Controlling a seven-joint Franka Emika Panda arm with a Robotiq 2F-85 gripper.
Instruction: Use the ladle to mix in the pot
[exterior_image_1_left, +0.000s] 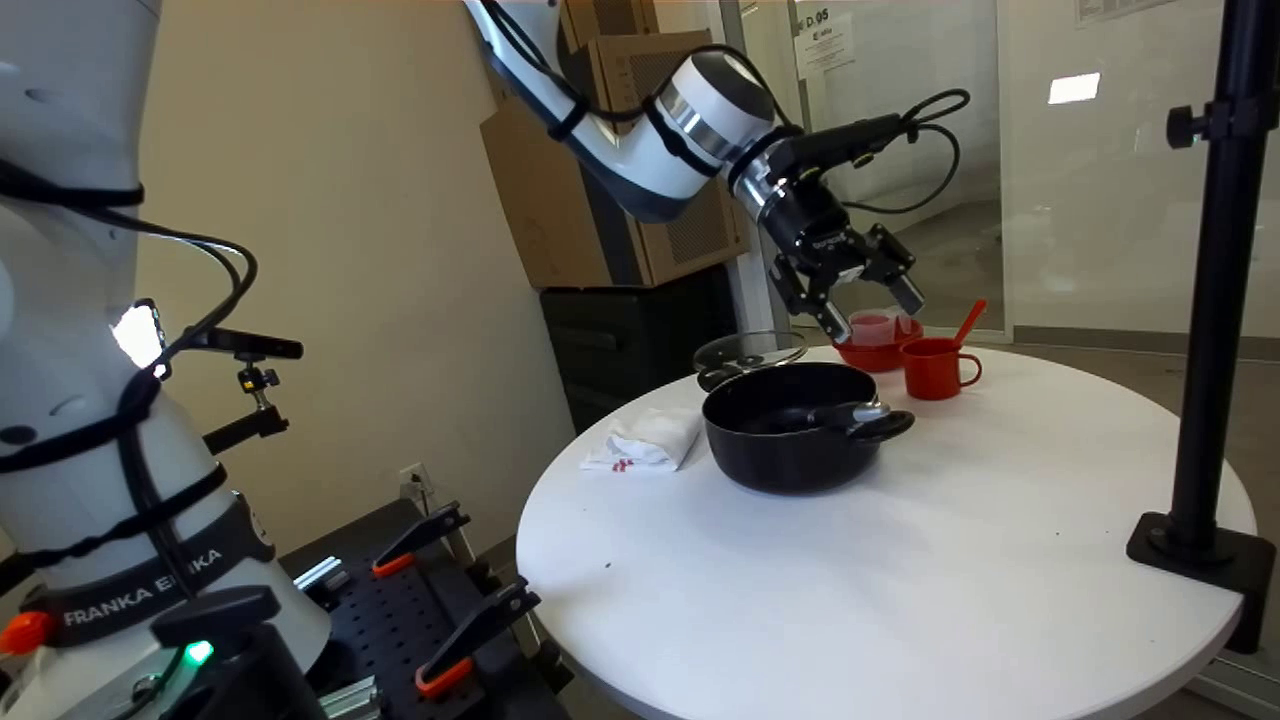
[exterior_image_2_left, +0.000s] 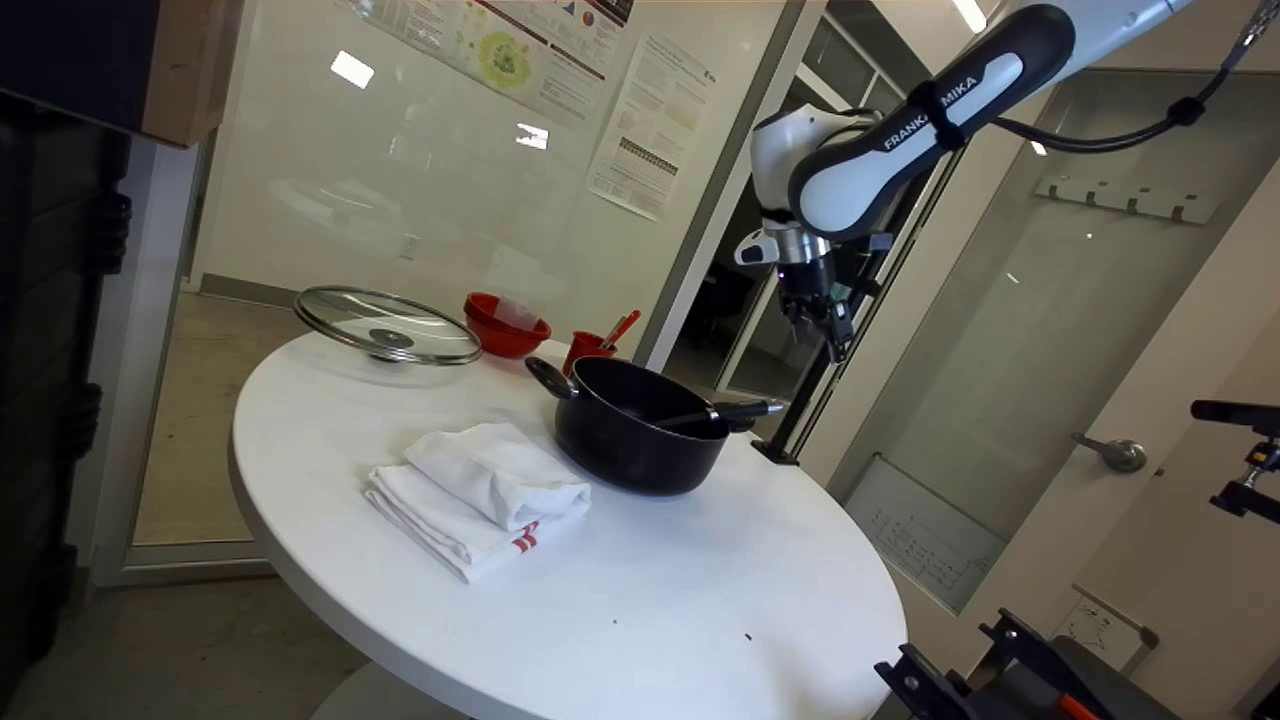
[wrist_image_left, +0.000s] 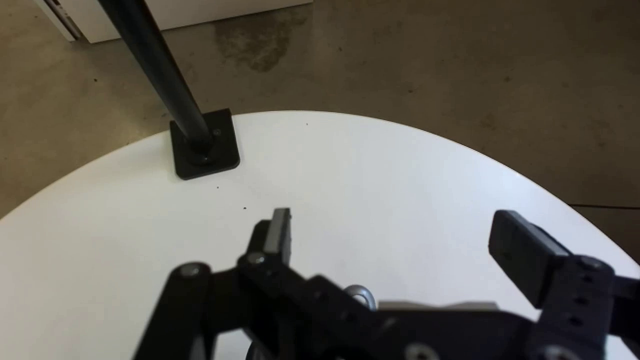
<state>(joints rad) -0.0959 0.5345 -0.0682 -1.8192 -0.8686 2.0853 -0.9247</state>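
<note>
Your gripper (wrist_image_left: 395, 232) hangs with its jaws spread wide, above and apart from the ladle (exterior_image_2_left: 740, 410), which leans inside the pot (exterior_image_2_left: 630, 455), handle jutting out over the rim.

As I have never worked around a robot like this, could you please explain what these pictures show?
The machine is a single robot arm ending in a gripper with two fingers. They stand open and hold nothing. Two pictures come from cameras outside the robot; the third, the wrist view, comes from a camera on the arm, so the fingers fill its lower part, with a white table and a black pole beyond. On the round table stands a black pot; a ladle rests in it, its handle reaching over the rim. Nearby are a glass lid, a folded white cloth, a red bowl and a red cup with something red sticking out.
</note>
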